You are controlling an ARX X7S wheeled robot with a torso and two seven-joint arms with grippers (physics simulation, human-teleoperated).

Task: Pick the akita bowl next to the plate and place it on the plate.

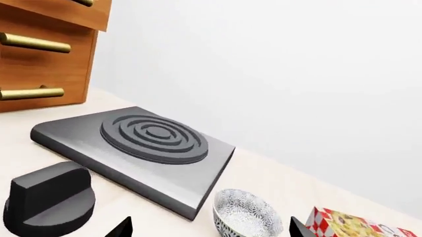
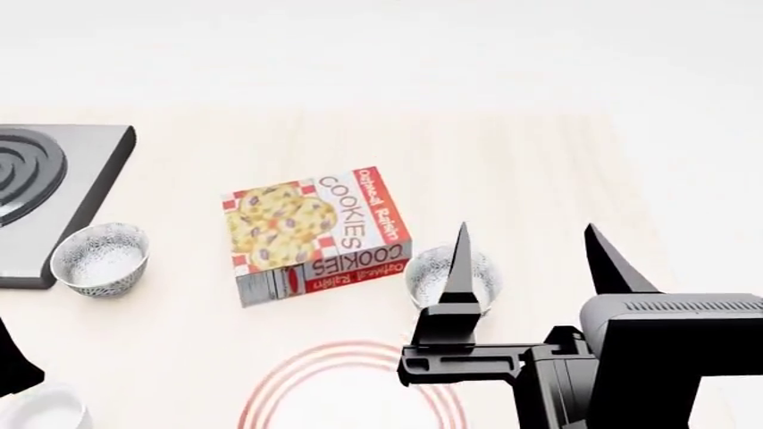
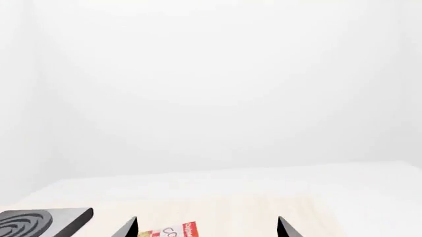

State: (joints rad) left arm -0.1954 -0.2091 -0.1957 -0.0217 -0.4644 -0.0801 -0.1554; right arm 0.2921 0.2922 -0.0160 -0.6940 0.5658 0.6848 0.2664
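Just beyond the plate (image 2: 346, 380), the akita bowl (image 2: 444, 273) sits empty.

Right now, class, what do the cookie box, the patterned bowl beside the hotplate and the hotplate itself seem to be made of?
The cookie box looks like printed cardboard: flat panels, sharp edges, matte colour print. The patterned bowl beside the hotplate seems glazed ceramic: thin rim, fine grey pattern, pale smooth inside. The hotplate appears to be brushed grey metal with a darker ringed burner, though it could be plastic.
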